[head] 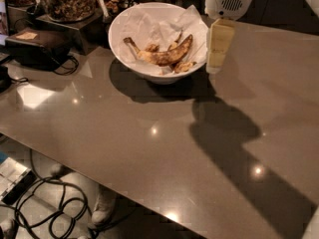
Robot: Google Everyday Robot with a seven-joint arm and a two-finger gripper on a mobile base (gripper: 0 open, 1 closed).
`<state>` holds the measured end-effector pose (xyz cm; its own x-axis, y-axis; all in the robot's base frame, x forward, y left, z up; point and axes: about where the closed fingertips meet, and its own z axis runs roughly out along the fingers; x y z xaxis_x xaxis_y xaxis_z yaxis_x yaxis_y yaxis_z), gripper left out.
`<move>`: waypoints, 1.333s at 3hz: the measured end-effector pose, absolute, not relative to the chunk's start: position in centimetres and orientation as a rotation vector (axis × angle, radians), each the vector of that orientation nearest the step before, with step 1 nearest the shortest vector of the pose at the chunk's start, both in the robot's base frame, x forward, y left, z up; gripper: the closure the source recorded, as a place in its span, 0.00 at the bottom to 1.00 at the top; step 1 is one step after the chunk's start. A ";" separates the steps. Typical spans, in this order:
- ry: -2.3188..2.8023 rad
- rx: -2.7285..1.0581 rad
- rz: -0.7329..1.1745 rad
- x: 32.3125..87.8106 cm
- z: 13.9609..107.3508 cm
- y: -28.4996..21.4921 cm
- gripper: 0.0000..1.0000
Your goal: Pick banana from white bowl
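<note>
The banana lies inside the bowl on the tabletop, and the gripper hangs just beside the bowl's right rim; whether it is open or closed cannot be told.

You are looking at a glossy grey-brown table with the white bowl standing on it toward the far side. At the far left of the view a black box lies on the surface with a dark cable looped beside it, and a grey metal block stands behind. The gripper hangs above the table, just beside the bowl's right rim.
</note>
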<state>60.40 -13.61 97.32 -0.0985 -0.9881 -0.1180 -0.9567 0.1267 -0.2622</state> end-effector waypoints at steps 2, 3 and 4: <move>2.080 -1.909 -0.183 63.3 97.8 -11.6 0.00; 2.030 -1.952 -0.186 65.6 98.2 -9.6 0.00; 1.999 -1.982 -0.179 67.5 97.9 -8.0 0.00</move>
<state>67.49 -7.97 97.94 0.0137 -0.9905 -0.1367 -0.9505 0.0295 -0.3092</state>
